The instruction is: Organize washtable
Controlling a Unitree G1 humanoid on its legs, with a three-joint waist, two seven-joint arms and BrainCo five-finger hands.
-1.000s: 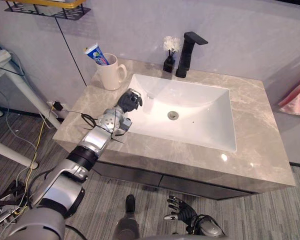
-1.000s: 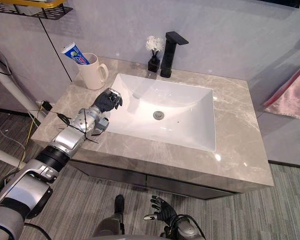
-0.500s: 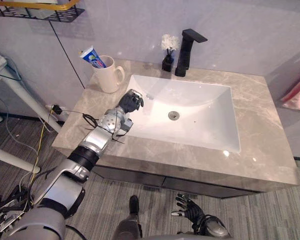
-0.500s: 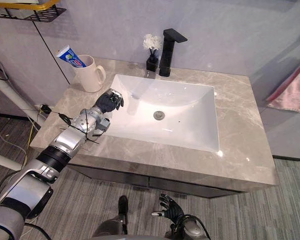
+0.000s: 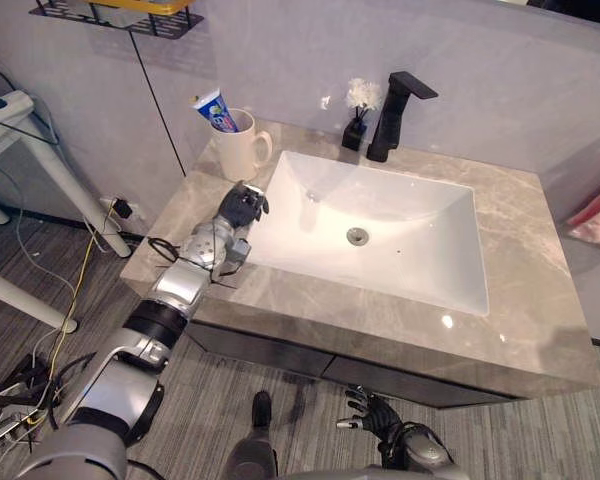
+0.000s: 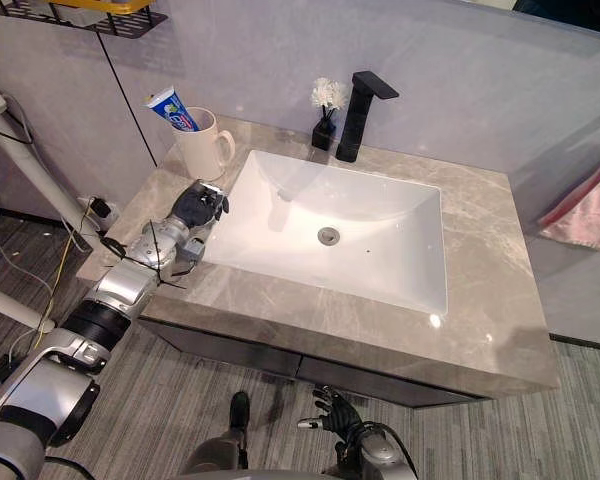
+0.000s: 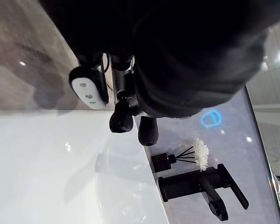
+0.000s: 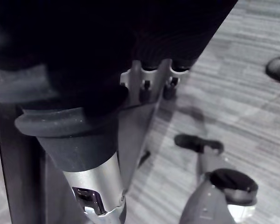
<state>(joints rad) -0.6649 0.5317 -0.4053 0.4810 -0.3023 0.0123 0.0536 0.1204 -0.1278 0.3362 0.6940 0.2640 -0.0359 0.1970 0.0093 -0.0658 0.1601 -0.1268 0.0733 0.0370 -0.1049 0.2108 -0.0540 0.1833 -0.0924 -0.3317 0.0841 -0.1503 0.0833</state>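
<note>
Here, your left hand, curled and empty, hovers just below the white ceramic mug holding a blue toothpaste tube, upper left; a swung knuckle could topple it.

The silver-grey left arm carries a left hand with dark ribbed cover.

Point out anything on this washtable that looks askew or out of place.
Nothing stands out: the toothpaste tube leans in the white mug, the reed diffuser stands upright beside the black faucet, and nothing looks spilled.
</note>
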